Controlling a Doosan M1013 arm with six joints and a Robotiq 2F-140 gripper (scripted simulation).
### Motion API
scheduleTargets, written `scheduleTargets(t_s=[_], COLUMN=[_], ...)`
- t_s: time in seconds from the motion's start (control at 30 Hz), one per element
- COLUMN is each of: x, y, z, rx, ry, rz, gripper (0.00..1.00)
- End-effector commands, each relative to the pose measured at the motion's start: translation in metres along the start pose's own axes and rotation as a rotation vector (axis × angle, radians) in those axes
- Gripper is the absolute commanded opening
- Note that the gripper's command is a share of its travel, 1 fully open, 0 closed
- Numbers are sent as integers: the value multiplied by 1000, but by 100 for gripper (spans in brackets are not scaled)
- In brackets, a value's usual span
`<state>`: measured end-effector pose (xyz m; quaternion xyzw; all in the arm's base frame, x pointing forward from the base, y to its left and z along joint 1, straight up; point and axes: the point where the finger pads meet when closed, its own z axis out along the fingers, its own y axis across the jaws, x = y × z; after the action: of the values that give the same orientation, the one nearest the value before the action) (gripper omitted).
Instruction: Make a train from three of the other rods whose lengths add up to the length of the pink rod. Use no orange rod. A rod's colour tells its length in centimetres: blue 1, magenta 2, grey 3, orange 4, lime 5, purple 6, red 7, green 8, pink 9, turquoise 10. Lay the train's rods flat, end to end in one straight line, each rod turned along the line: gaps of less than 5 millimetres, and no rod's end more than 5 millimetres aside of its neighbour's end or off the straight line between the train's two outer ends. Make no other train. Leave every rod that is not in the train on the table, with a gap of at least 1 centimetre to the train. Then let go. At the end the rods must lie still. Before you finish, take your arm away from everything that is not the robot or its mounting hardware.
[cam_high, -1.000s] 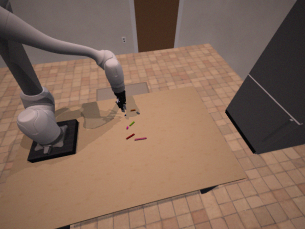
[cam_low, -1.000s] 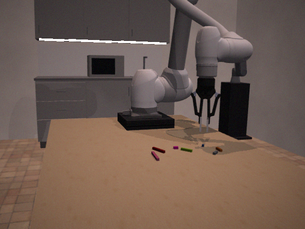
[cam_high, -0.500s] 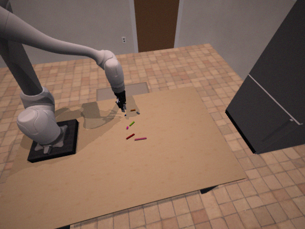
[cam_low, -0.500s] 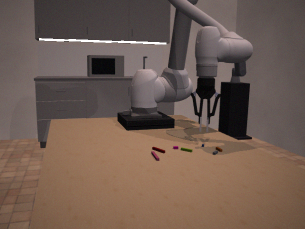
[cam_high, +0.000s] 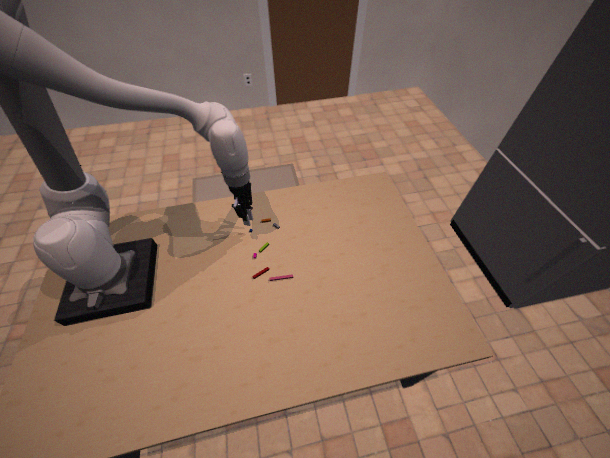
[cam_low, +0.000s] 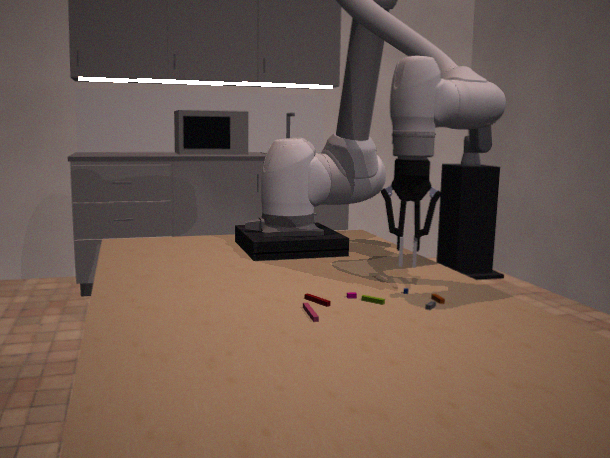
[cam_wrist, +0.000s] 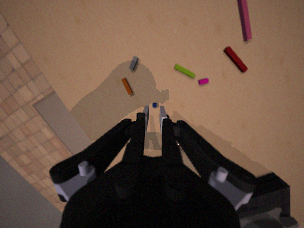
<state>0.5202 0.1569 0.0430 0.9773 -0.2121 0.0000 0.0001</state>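
Observation:
My gripper (cam_low: 407, 259) hangs upright a little above the table, and its tips also show in the top view (cam_high: 248, 220). Its fingers are drawn close with a narrow gap and hold nothing. The tiny blue rod (cam_wrist: 155, 105) lies on the table just below and ahead of the fingertips. The orange rod (cam_wrist: 127, 86) and grey rod (cam_wrist: 134, 63) lie close by. The lime rod (cam_wrist: 184, 71), magenta rod (cam_wrist: 203, 81), red rod (cam_wrist: 235, 59) and pink rod (cam_wrist: 244, 20) lie farther off, all apart from each other.
The arm's black base (cam_low: 291, 241) stands at the table's far side. A black pedestal (cam_low: 469, 220) stands right of the gripper. A dark cabinet (cam_high: 550, 165) stands off the table's right edge.

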Motion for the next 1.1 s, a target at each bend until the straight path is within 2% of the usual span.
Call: scheduleTargets(t_s=[0.0, 1.07], x=[0, 0], y=[0, 0], z=[1, 41], rx=[0, 0], ry=[0, 0], rz=[0, 0], gripper=[15, 15])
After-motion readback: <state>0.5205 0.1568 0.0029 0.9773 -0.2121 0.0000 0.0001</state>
